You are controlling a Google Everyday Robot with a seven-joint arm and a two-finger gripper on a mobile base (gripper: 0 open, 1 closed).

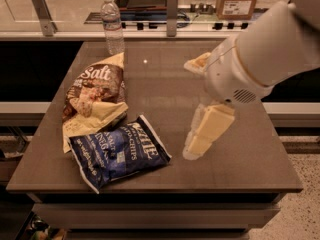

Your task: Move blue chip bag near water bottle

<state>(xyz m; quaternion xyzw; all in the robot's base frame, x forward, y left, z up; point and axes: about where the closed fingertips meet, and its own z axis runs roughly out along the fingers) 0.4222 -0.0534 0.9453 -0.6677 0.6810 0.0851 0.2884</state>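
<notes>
Cream-coloured, the pincer (pixel 190 110) hangs right of centre over the brown surface (pixel 240 169), and we see its fingers spread wide, holding nothing. Left of it, at lower centre, lies the blue bag (pixel 117 153), touching the Salt bag (pixel 95 96). The bottle (pixel 113 25) stands right behind the Salt bag, upper left.

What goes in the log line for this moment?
pincer: open, empty, over table right of blue bag | blue bag: lying front left, untouched | bottle: upright, back left | task: not done
</notes>
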